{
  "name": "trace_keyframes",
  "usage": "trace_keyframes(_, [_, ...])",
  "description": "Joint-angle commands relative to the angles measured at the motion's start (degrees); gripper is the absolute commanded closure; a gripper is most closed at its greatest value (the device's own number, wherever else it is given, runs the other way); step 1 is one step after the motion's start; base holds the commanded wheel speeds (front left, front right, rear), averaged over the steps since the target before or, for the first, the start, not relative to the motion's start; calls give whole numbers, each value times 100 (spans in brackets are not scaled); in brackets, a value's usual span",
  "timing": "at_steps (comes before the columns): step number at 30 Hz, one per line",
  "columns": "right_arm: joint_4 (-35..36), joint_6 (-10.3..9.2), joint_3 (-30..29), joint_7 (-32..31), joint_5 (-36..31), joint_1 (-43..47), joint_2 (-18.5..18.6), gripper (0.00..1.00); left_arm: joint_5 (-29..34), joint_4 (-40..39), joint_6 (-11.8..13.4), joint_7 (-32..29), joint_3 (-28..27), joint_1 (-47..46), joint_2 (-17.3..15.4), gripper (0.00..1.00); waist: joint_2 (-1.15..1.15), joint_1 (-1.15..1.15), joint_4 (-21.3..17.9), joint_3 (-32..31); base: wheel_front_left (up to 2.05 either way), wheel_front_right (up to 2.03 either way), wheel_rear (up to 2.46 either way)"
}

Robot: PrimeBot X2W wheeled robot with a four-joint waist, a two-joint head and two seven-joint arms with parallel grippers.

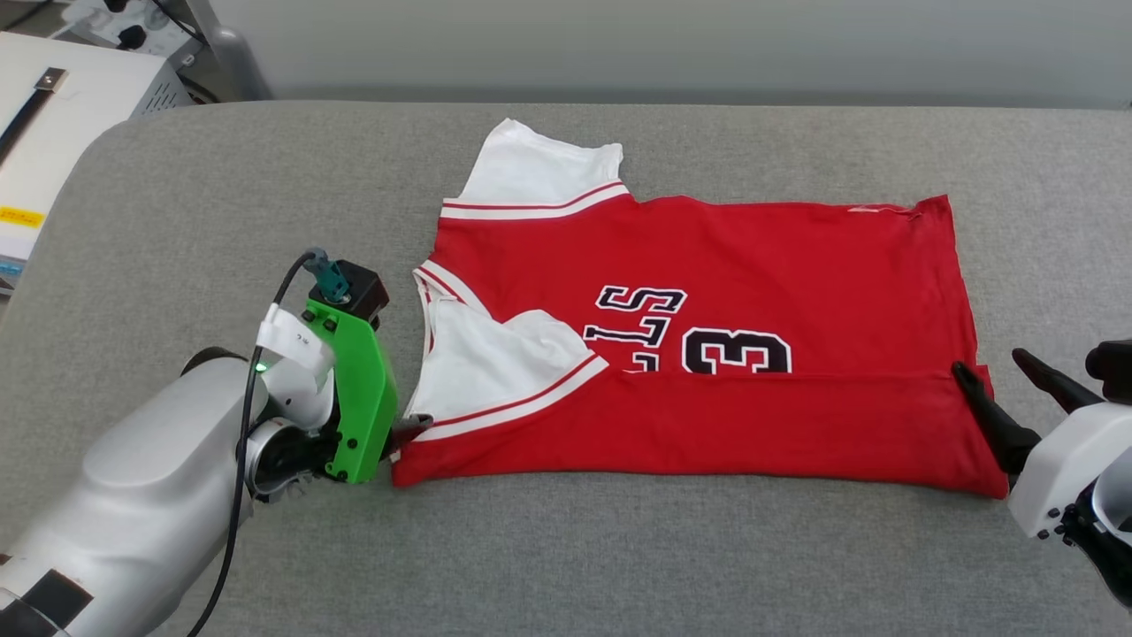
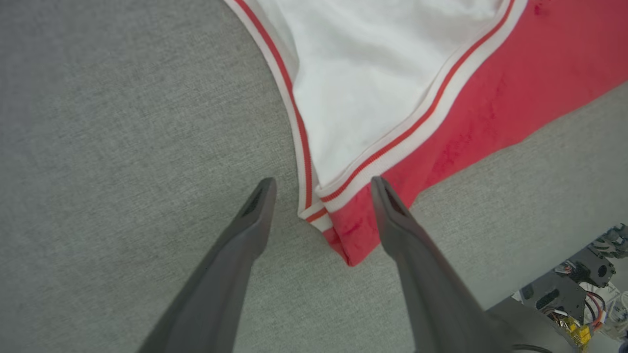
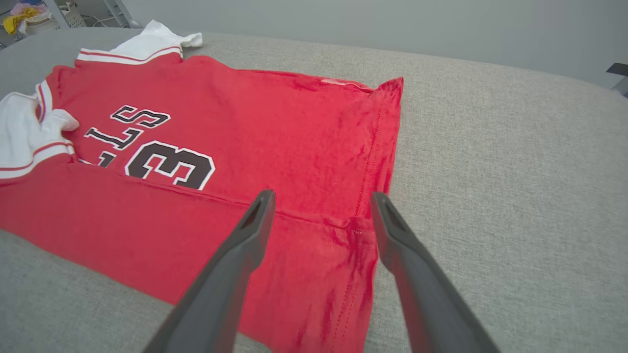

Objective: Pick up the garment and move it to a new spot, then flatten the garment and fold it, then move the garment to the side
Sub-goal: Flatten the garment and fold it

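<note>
**Both hands open at the two ends of the folded jersey**

My left hand (image 2: pixel 322 182) stands wide open and grips nothing, its two long, dark, matte fingers tapering to narrow tips. In the left wrist view the near left corner of the garment (image 1: pixel 796 265) lies between those tips. It is a point of soft red knit edged by a ribbed white band with a thin red stripe. One finger sits over the grey cloth just beside that corner and the other over the red edge. I cannot tell whether either one touches. A bright green bracket (image 1: pixel 358 389) and a black cable (image 1: pixel 265 327) ride on that wrist.

My right hand (image 3: pixel 322 195) is likewise spread wide and empty. It hovers at the garment's opposite end, one finger over the red fabric and one by the stitched hem (image 3: pixel 378 142), where a fold line meets it.

The garment lies flat in the middle of the worktop (image 1: pixel 221 195), its long side running across in front of me. Its near strip is folded up over the body, so a straight crease cuts through the black, white-outlined letters and the "3" (image 1: pixel 738 351). One white sleeve (image 2: pixel 373 73) is tucked in over the red near my left hand, and the other sleeve (image 1: pixel 539 168) sticks out past the far edge. The worktop has rounded corners and a cover of grey, finely woven cloth.
</note>
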State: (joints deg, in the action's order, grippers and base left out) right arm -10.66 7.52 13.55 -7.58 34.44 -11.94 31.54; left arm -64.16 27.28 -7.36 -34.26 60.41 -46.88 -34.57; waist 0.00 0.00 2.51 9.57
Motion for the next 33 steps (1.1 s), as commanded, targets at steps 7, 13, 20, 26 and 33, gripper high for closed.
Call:
trace_keyframes(7, [-42, -3, 101, -37, -56, -266, -96, 0, -149, 397, -13, -196, 374, -8, 74, 0, 0, 0, -294, 398, 0, 0, 0])
trace_keyframes(13, [-145, -3, 220, -1, -53, -414, -118, 0, -317, 446, -13, -252, 698, 184, 104, 0, 0, 0, -393, 511, 0, 0, 0])
trace_keyframes(20, [-152, -3, 267, 1, -52, -543, 14, 0, -480, 381, -13, 193, 799, 233, 80, 100, 0, 0, -340, 361, 0, 0, 0])
trace_keyframes(26, [196, -3, 453, -721, 206, -575, 584, 0, -389, 142, -13, 725, 875, 149, -139, 100, 0, 0, -226, 109, 0, 0, 0])
trace_keyframes(33, [670, -3, 637, -2307, 759, -617, 1385, 0, -388, -331, -13, 1079, 937, 69, -432, 100, 0, 0, -111, -9, 0, 0, 0])
